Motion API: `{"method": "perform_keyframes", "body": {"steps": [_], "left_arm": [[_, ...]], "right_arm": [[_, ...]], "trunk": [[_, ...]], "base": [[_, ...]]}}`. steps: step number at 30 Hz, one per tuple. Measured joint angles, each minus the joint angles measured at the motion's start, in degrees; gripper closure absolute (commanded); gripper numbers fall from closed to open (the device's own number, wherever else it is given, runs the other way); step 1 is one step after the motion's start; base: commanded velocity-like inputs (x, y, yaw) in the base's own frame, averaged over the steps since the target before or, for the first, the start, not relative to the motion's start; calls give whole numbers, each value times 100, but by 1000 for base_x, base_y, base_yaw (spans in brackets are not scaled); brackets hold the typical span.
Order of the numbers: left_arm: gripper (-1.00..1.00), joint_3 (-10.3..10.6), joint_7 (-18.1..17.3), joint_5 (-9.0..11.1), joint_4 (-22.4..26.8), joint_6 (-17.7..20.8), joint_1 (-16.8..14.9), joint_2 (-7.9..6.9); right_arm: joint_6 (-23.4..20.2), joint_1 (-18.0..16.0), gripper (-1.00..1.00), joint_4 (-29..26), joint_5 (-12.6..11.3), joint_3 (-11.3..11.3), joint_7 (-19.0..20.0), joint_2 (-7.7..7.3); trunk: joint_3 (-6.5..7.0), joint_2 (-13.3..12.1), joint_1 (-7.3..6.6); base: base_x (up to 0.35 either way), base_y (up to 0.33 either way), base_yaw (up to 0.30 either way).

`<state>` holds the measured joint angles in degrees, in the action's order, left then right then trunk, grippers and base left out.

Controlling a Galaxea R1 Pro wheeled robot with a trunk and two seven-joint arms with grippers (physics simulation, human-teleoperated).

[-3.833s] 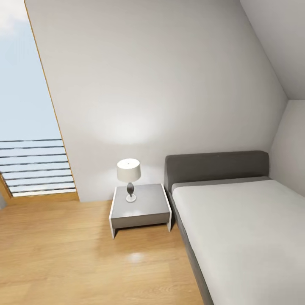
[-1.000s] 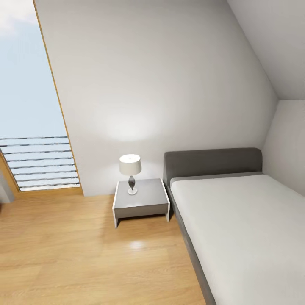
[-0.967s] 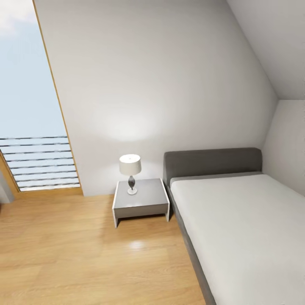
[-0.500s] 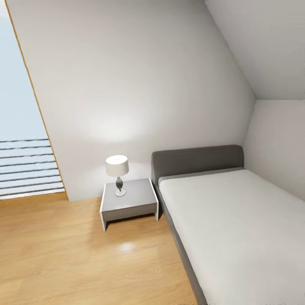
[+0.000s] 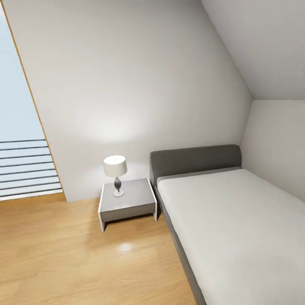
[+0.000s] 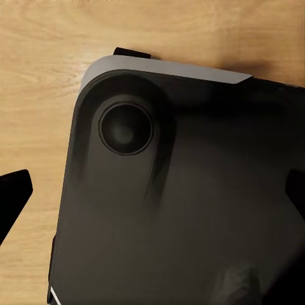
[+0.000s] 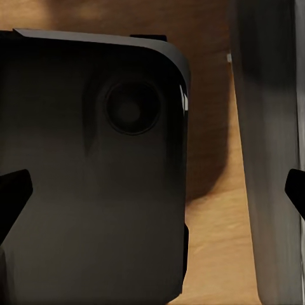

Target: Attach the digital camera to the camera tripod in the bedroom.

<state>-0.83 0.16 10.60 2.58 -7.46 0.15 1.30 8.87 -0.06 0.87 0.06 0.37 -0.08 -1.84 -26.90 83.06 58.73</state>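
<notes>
floor (image 5: 63, 254): light wood planks, running under both wrist cameras and beneath the robot's dark base (image 6: 184, 210)
nightstand (image 5: 127, 203): grey top with white sides, standing on the floor against the white wall, well ahead of the arms
lamp (image 5: 115, 173): white shade, dark stem, upright on the nightstand
bed (image 5: 237, 228): grey frame and headboard, pale mattress, just beside the nightstand, resting on the floor

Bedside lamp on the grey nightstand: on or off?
On, apparently: the white-shaded table lamp stands upright on the grey nightstand, with a bright glow on the white wall just above it.
</notes>
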Motion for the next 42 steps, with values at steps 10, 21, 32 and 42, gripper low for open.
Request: {"method": "perform_keyframes", "body": {"steps": [10,21,32,42], "left_arm": [[-100,0,0,1,0,0,0,0],[-100,0,0,1,0,0,0,0],[-100,0,0,-1,0,-1,0,7],[-100,-1,0,2,0,0,-1,10]], "right_arm": [[-3,0,-100,0,30,3,0,-8],[-3,0,-100,0,32,4,0,-9],[3,0,-100,0,27,4,0,-9],[5,0,-100,0,26,4,0,-9]], "trunk": [[0,0,0],[0,0,0],[0,-1,2],[0,0,1]], "base": [[0,0,-2],[0,0,0],[-65,0,0],[-196,0,0]]}}
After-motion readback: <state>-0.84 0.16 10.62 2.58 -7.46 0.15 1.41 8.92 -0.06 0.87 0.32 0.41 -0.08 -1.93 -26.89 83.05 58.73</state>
